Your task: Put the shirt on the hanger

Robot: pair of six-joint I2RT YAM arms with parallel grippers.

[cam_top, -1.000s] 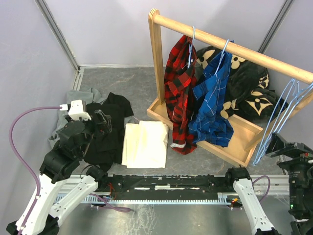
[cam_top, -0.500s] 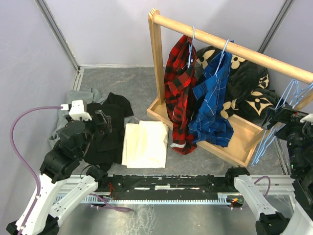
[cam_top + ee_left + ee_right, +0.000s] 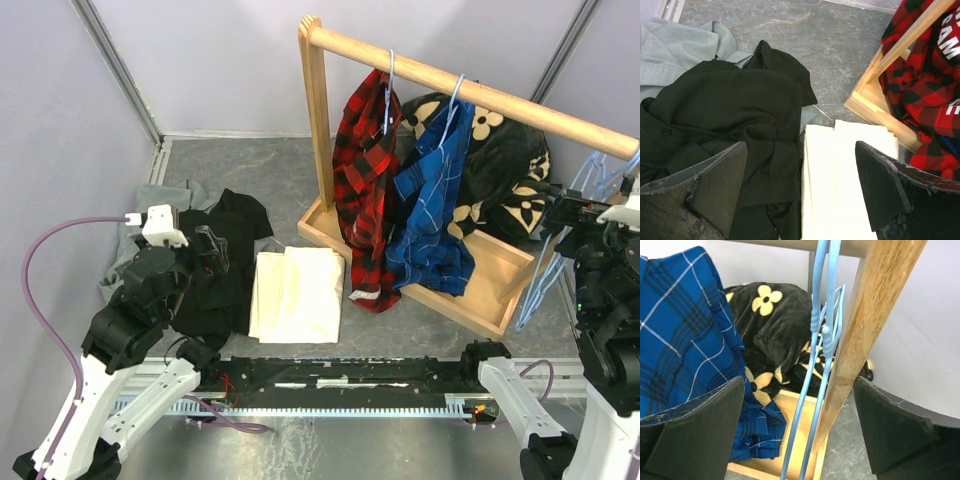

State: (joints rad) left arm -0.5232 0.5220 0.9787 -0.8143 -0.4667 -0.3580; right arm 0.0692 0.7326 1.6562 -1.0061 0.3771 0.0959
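Here the left hand (image 3: 800,192) hangs open, its fingers spread wide, above the crumpled black shirt (image 3: 730,115). The shirt lies at the left of the grey surface (image 3: 840,60), beside a folded cream cloth (image 3: 845,175). The right hand (image 3: 800,425) is open too, facing the light-blue hanger (image 3: 821,330) that hangs with others at the right end of the wooden rack (image 3: 865,330).

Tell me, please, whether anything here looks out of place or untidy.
Yes: the black shirt lies crumpled on the table, overlapping a grey shirt, instead of hanging. A flowered black blanket is heaped behind the wooden rack. Nothing looks damaged or spilled.
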